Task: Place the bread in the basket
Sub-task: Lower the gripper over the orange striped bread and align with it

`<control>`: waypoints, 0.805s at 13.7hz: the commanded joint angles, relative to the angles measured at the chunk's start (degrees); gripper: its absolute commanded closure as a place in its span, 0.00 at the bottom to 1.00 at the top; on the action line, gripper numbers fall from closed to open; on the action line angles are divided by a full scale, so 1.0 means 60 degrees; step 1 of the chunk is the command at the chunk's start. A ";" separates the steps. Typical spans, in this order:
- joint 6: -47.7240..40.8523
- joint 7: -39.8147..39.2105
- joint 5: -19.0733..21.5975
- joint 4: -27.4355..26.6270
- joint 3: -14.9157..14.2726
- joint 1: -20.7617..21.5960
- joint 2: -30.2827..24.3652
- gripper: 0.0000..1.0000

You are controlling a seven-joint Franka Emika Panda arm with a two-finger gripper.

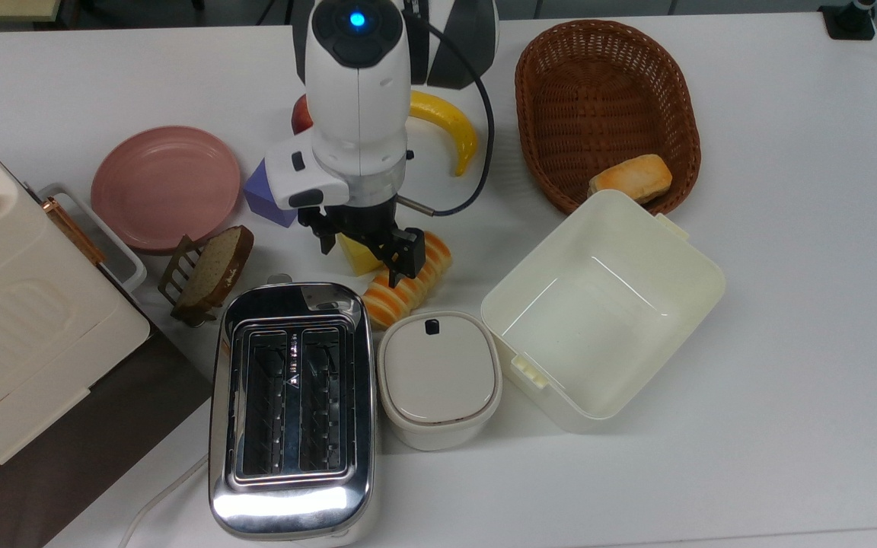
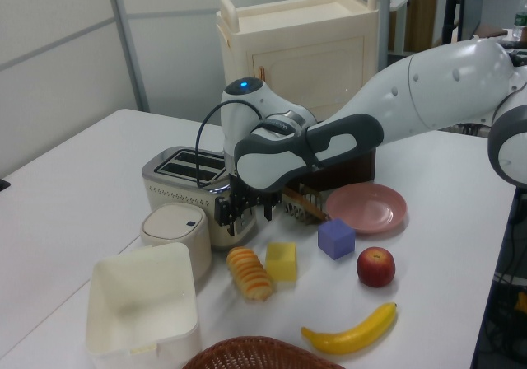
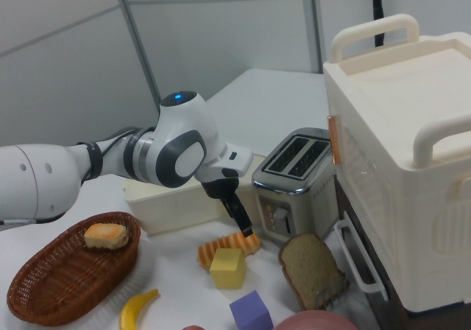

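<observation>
The bread (image 1: 406,283), a ridged orange-and-cream striped loaf, lies on the white table between the yellow block and a lidded cream pot; it also shows in the left view (image 2: 249,272) and the right view (image 3: 215,250). My gripper (image 1: 368,253) hangs open just above the loaf's end nearest the yellow block, touching nothing; in the left view the gripper (image 2: 244,218) is a little above the bread. One dark finger (image 3: 238,212) points down at the loaf. The brown wicker basket (image 1: 598,91) (image 3: 51,282) sits apart at the top view's upper right and holds a small golden bun (image 1: 631,177).
Close around the bread stand a yellow block (image 1: 353,257), a chrome toaster (image 1: 290,396), a lidded cream pot (image 1: 438,377) and a cream square box (image 1: 598,304). A purple cube (image 1: 259,196), pink plate (image 1: 164,186), toast rack (image 1: 206,274), banana (image 1: 450,125) and apple (image 1: 301,114) lie behind.
</observation>
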 commanded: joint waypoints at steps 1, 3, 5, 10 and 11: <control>0.0277 0.0287 -0.0411 0.0140 -0.0102 0.0192 0.0318 0.00; 0.0291 0.0273 -0.0471 0.0154 -0.0102 0.0192 0.0435 0.00; 0.0656 0.0287 -0.0602 0.0140 -0.0072 0.0192 0.0509 0.00; 0.0760 0.0273 -0.0647 0.0125 -0.0043 0.0207 0.0699 0.00; 0.0760 0.0273 -0.0647 0.0125 -0.0043 0.0207 0.0699 0.00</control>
